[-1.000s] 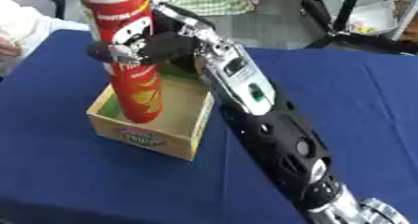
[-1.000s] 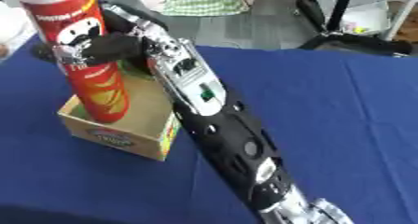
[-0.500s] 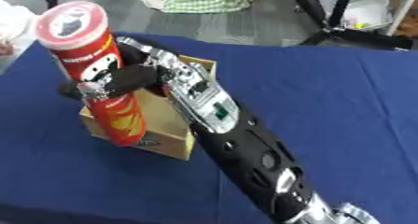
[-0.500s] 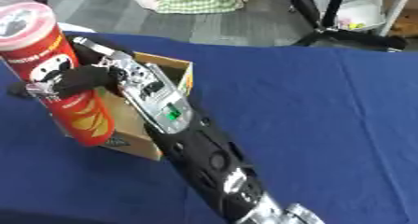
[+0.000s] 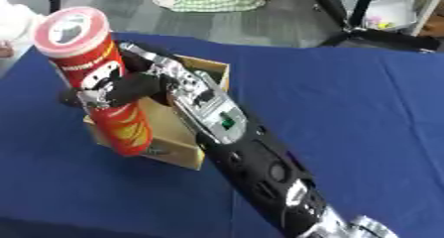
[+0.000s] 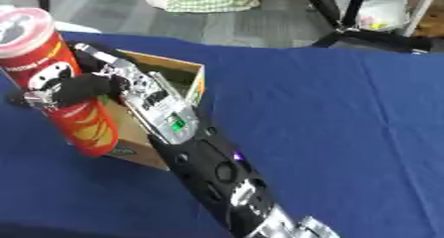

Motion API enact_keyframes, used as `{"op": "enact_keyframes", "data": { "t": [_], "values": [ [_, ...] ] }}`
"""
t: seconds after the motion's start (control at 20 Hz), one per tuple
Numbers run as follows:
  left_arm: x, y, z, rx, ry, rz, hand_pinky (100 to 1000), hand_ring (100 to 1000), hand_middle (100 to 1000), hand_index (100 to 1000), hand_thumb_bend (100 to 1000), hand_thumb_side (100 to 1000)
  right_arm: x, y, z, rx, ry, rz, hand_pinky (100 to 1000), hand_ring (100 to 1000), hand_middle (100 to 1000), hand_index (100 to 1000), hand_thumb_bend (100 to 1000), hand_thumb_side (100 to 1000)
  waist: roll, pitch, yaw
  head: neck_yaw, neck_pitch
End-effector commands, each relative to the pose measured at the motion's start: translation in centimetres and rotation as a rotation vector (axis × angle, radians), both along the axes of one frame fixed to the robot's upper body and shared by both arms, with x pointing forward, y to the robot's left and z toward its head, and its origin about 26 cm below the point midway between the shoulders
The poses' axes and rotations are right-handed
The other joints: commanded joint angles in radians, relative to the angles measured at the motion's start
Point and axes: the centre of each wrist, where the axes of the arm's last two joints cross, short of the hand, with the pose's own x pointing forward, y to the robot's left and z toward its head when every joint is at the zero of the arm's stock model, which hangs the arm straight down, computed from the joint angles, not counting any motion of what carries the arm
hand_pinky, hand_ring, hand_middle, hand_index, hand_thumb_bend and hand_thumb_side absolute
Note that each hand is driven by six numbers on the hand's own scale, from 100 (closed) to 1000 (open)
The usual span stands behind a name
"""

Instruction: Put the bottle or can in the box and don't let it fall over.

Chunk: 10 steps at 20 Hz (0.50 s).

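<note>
Placement step: tall red cylindrical chip can with a white lid (image 5: 97, 78) is held tilted in the air at the near-left side of the open brown cardboard box (image 5: 204, 71); its base hangs in front of the near wall. Right hand (image 5: 130, 88) has fingers curled round the can's middle, arm stretched diagonally over the box above the blue tablecloth (image 5: 347, 113). Next, probably: set the can upright in the box, then release slowly. Left hand unseen.

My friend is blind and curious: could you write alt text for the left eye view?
A black robot right hand grips a tall red can, holding it tilted in the air in front of a cardboard box on a blue tablecloth. Its arm stretches in from the lower right.
</note>
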Motion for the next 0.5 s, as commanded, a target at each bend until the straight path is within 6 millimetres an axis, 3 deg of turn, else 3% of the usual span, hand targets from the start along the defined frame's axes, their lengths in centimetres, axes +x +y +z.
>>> {"op": "enact_keyframes", "data": {
  "t": [0.05, 0.3, 0.5],
  "values": [
    [0.2, 0.0, 0.8, 0.013, -0.025, -0.012, 915, 765, 823, 832, 100, 723, -0.5, 0.4, 2.7, 0.054, -0.046, 0.017, 910, 979, 982, 344, 454, 100, 0.01, -0.006, 0.002, 0.0, -0.011],
    [0.3, 0.0, 0.8, 0.012, -0.027, -0.015, 915, 766, 823, 832, 100, 723, 0.0, 0.3, 5.3, 0.056, -0.091, 0.0, 912, 979, 982, 342, 464, 100, 0.01, -0.001, 0.004, -0.008, -0.018],
    [0.3, -0.1, 0.9, 0.014, -0.027, -0.019, 915, 766, 824, 832, 100, 724, 0.3, 0.0, 6.3, 0.087, -0.092, -0.019, 910, 980, 982, 344, 446, 100, 0.01, 0.003, 0.004, -0.013, -0.028]
  ]
}}
